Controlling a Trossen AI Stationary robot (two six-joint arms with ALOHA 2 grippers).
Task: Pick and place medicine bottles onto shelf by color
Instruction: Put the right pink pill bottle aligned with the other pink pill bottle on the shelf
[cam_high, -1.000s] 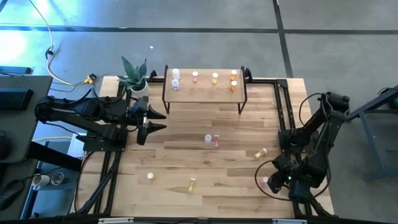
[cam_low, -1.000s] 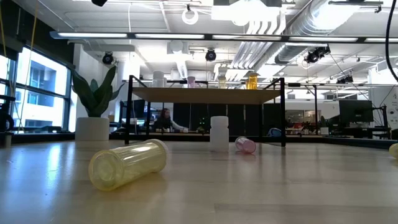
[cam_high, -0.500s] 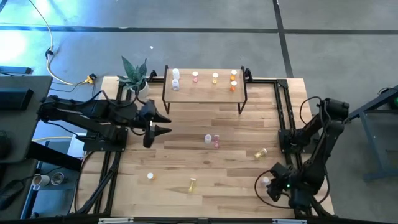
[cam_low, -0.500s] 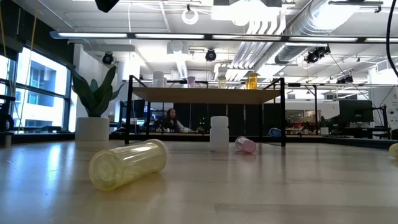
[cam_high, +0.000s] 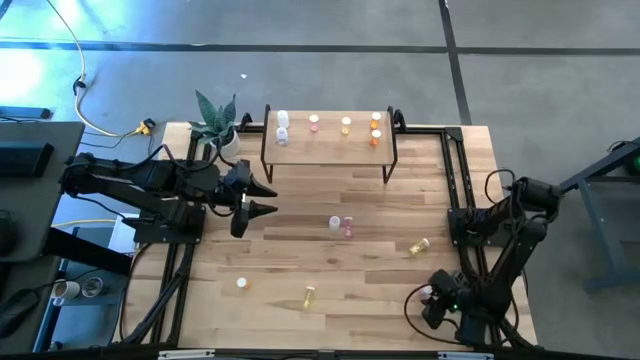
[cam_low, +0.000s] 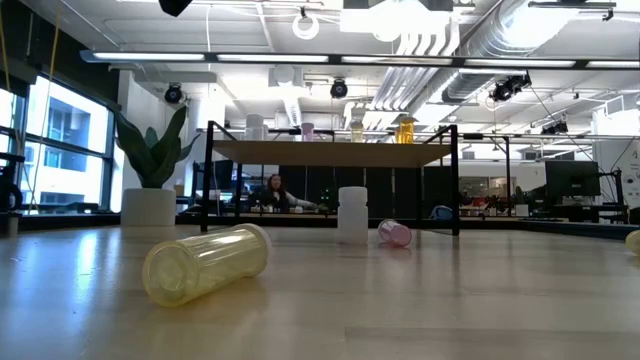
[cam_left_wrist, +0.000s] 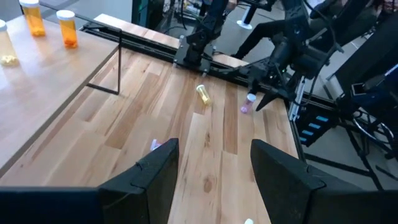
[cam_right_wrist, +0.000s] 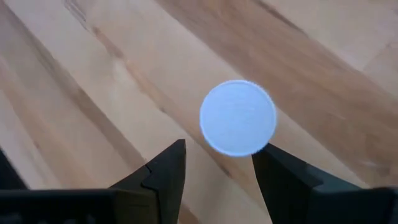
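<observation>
The shelf (cam_high: 328, 145) stands at the table's far side. It bears two white, one pink, one yellow and two orange bottles (cam_high: 376, 128). On the table are an upright white bottle (cam_high: 335, 222), a lying pink bottle (cam_high: 348, 229), two lying yellow bottles (cam_high: 418, 246) (cam_high: 309, 296) and a white bottle (cam_high: 241, 284). My right gripper (cam_high: 432, 301) is open at the near right, pointing down over an upright pink bottle (cam_left_wrist: 245, 107); its white cap (cam_right_wrist: 237, 117) shows just beyond the fingers. My left gripper (cam_high: 266, 196) is open and empty above the table's left part.
A potted plant (cam_high: 217, 125) stands at the far left corner beside the shelf. In the low view the near yellow bottle (cam_low: 205, 263) lies in front. Black rails (cam_high: 455, 180) run along the table's right side. A person shows in the room behind.
My left gripper has barely moved and stays open. My right arm has drawn toward the table's near edge, bringing its gripper over the pink bottle at the near right.
</observation>
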